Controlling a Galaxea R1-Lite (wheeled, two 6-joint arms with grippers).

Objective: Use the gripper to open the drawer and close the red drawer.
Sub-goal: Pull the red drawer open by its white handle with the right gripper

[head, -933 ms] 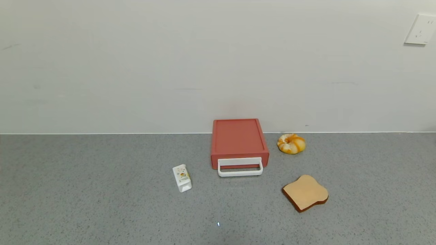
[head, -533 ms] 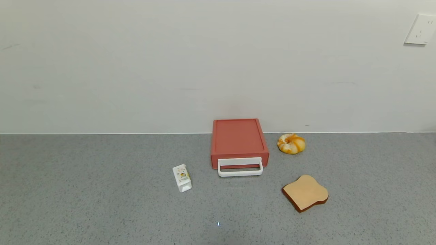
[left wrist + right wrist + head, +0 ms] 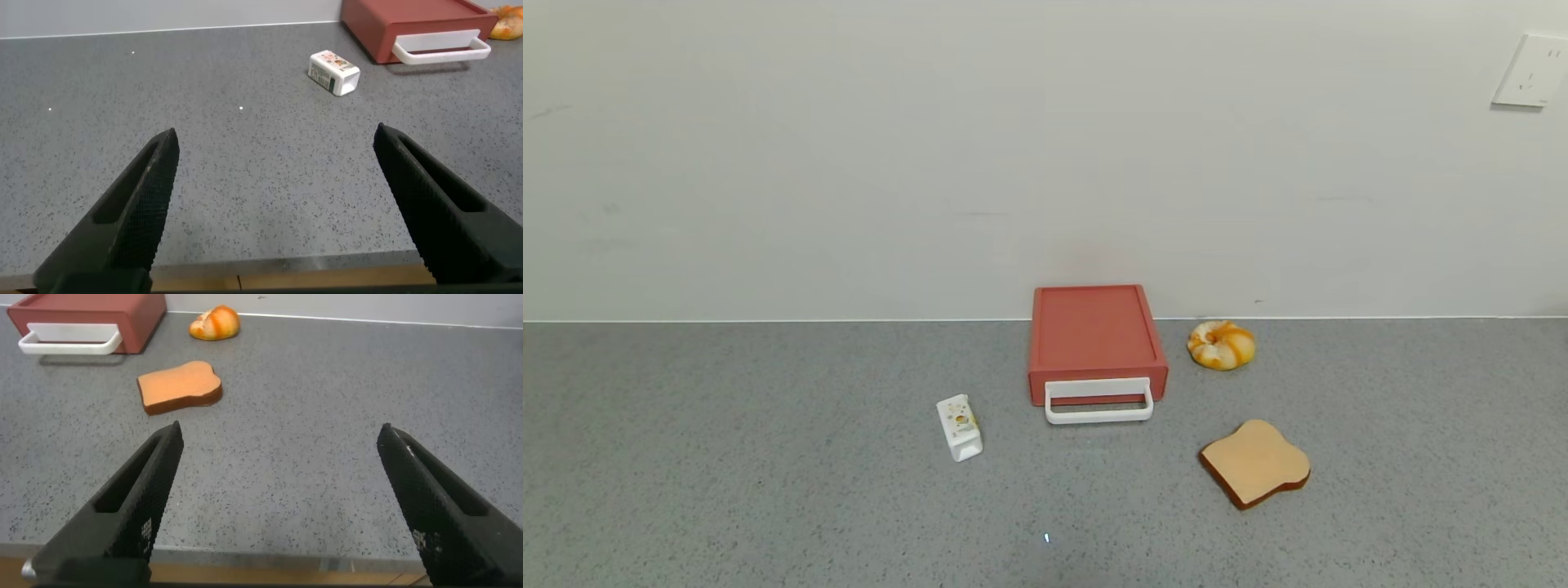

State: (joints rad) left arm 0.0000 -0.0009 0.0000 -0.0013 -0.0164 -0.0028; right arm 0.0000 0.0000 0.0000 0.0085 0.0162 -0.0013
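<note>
1. Drawer [image 3: 1097, 343] at centre of the head view, back against the wall [image 3: 931, 163], fully shut, white handle [image 3: 1098, 402] across its front.
2. Carton [image 3: 960, 427] lying on the counter [image 3: 727, 457] just left of and below the drawer; apart from it.
3. Bun [image 3: 1221, 344] right of the drawer, near the wall; toast [image 3: 1255, 462] flat on the counter at lower right of the drawer, well apart from it.
4. Socket [image 3: 1534, 70] on the wall, upper right corner of the head view.
5. No arm in the head view.
6. Left gripper [image 3: 274, 204] well above the counter's near edge, fingers [image 3: 139, 204] spread wide, nothing between them; drawer [image 3: 409, 24] and carton [image 3: 333, 72] far off at the upper right of that frame.
7. Right gripper [image 3: 278, 498] likewise well above the near edge, fingers [image 3: 143, 498] spread wide, holding nothing; drawer [image 3: 90, 314] at upper left of that frame, toast [image 3: 180, 386] and bun [image 3: 215, 323] beyond the fingertips.
8. Both grippers well apart from the drawer, touching nothing.
</note>
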